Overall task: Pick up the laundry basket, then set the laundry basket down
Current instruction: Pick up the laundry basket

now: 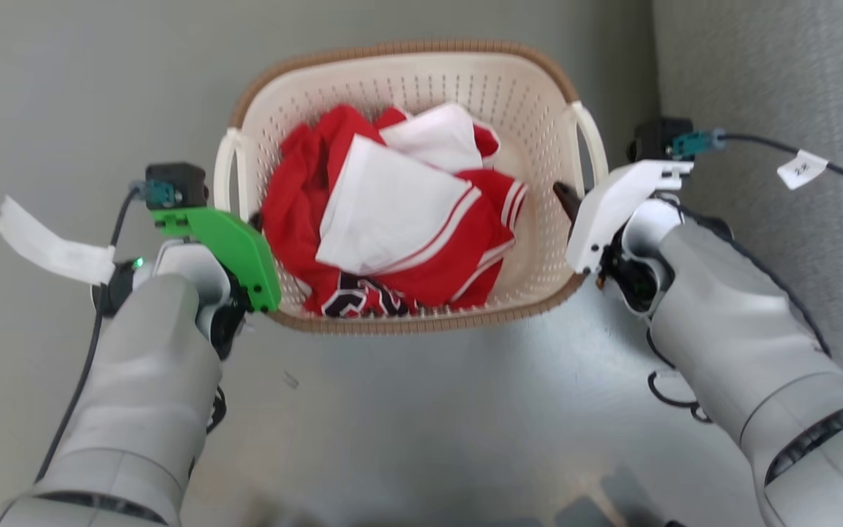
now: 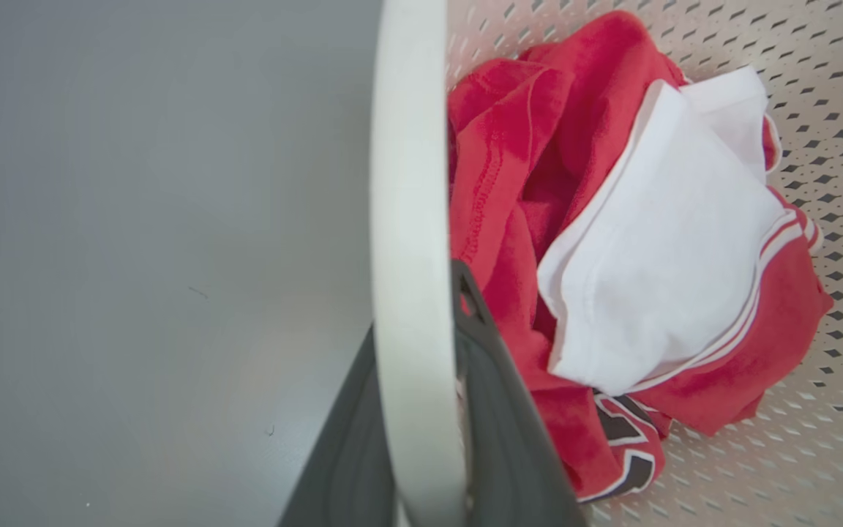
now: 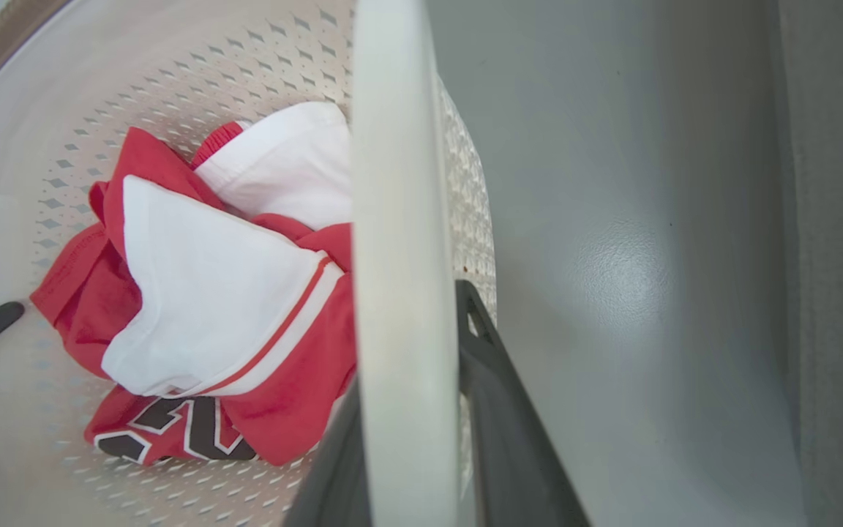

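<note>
Between each arm's jaws — apparently pinching — runs a laundry basket (image 1: 421,77) handle (image 2: 407,219).

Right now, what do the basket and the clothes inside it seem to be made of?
The laundry basket looks like moulded plastic: cream, smooth and faintly glossy, with regular punched holes. Its brown rim has a woven look, though it is probably moulded plastic too. The red and white clothes look like soft knit fabric, matte, with folds and a stitched hem.
</note>
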Robot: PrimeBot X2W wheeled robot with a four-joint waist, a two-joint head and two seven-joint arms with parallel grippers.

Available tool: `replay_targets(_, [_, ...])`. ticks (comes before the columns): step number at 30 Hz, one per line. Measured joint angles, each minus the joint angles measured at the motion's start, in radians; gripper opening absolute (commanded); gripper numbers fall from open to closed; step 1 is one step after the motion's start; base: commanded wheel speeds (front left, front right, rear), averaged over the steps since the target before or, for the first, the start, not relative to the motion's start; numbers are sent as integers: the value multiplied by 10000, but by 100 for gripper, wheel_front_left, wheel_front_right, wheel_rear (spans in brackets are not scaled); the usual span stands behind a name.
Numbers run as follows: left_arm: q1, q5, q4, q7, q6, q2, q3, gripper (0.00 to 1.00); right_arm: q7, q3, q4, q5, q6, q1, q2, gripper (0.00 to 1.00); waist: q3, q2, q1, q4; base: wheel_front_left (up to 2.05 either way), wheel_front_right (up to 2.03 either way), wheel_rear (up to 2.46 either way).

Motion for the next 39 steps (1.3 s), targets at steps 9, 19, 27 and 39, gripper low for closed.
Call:
replay_targets(9, [787,-288,104,431,0,-48,-115,0,326,84,100,328,29,806,63,0,-1045,0,0,-68,0,0,0])
replay_targets(19, [1748,-767,8,702,0,-61,-360,0,583,247,79,593,29,1747,79,0,-2355,0,0,-184,0,0,0])
replay_targets(27, [2718,-1361,-136,1053,0,-52,-529,0,750,420,79,788,29,2582,105,0,-3403,0,-1,-250,0,0,0])
replay_targets(39, [3294,-1672,-384,1480,0,12,-871,0,1035,604,38,903,29,3137,84,0,-4676,0,-1,-286,0,0,0])
